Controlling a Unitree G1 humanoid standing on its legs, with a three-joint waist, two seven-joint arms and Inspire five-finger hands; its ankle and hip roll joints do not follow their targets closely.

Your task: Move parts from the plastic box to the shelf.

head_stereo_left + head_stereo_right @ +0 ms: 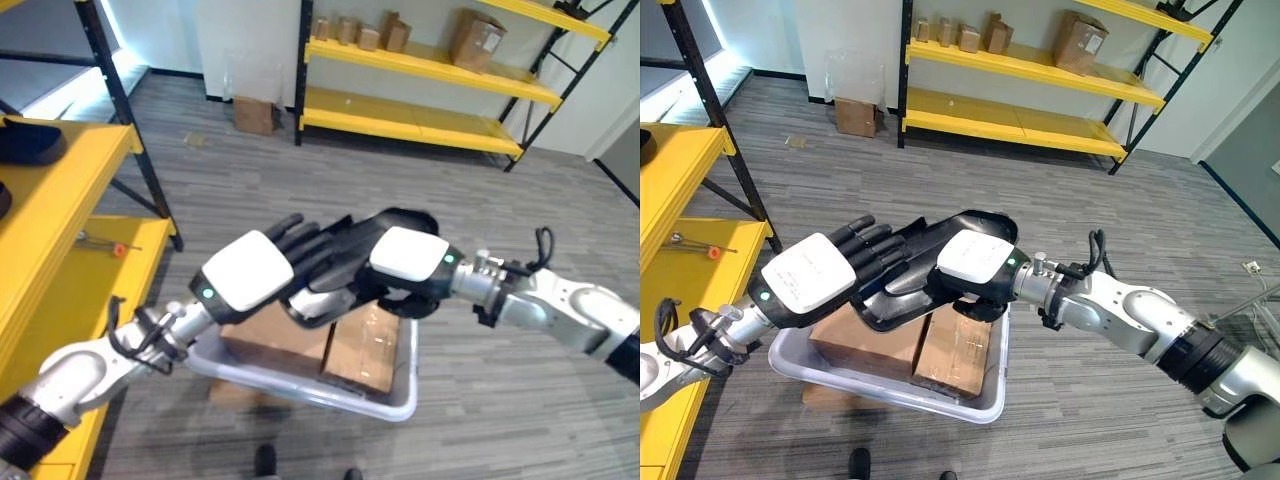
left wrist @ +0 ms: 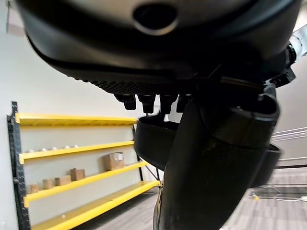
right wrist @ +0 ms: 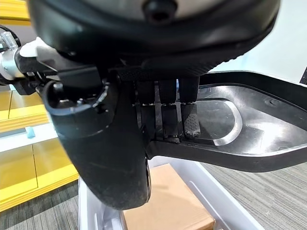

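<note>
Behind both hands, half-hidden black part point(image 1: 940, 262)

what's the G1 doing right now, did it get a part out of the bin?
Yes. The right robot hand holds a curved black plastic part in the air above the grey plastic box. The right robot hand has its fingers curled onto the part; the left robot hand lies against its other side with fingers straight. Two brown cardboard boxes are in the box. The part has not reached the yellow shelf on the robot's left.
</note>
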